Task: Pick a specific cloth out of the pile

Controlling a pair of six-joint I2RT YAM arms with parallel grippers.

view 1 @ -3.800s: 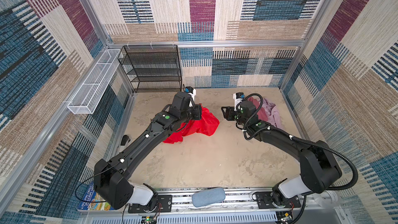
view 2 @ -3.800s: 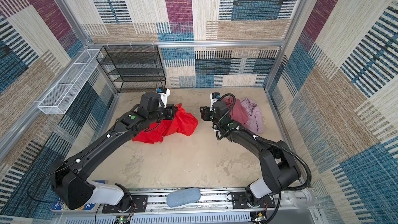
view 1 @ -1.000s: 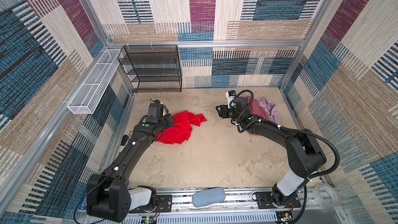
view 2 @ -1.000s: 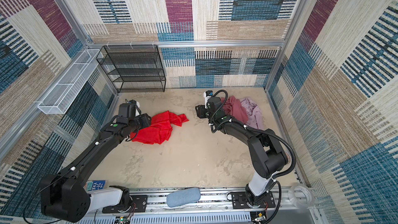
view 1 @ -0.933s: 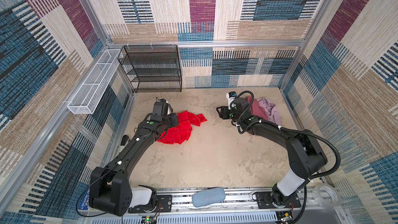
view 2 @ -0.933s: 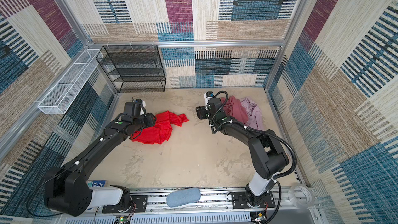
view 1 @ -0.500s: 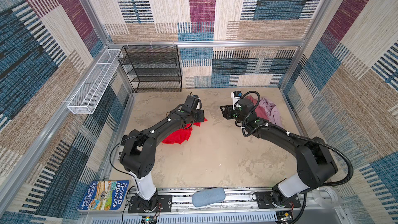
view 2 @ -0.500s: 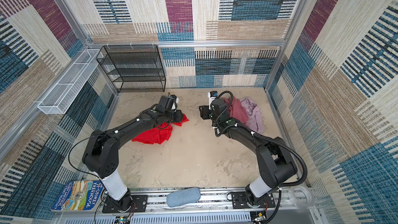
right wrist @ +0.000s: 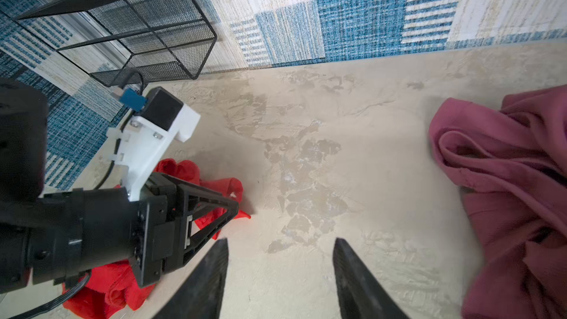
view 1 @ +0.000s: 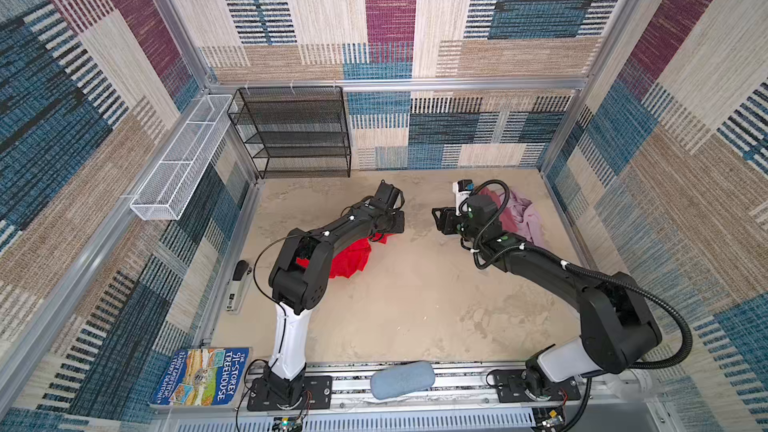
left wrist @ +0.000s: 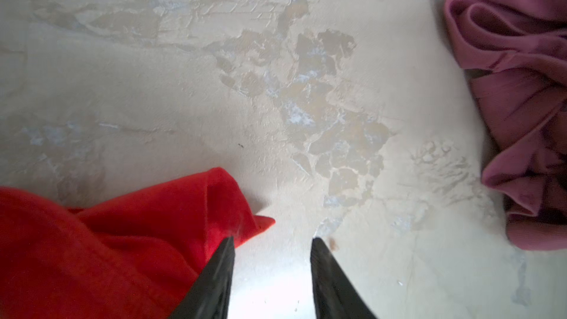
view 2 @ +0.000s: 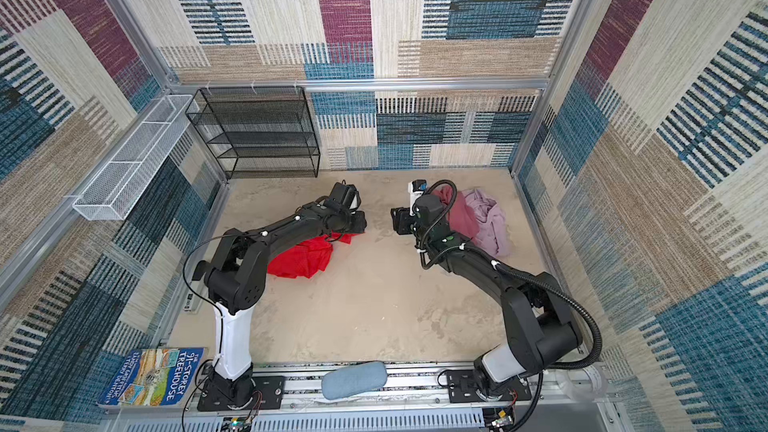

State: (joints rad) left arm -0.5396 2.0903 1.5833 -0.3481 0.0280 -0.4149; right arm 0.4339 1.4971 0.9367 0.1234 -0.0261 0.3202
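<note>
In both top views the cloth (view 1: 351,257) lies crumpled on the left half of the table (view 1: 415,292), partly under the left arm (view 1: 332,234) and well apart from the pile (view 2: 478,218) over on the right. Left wrist view: the left gripper (left wrist: 271,240) stands part open, bare table between its fingers, red fabric just beside one finger. Right wrist view: the right gripper (right wrist: 280,240) gapes empty, the dusty rose cloth (right wrist: 506,194) off to one side.
</note>
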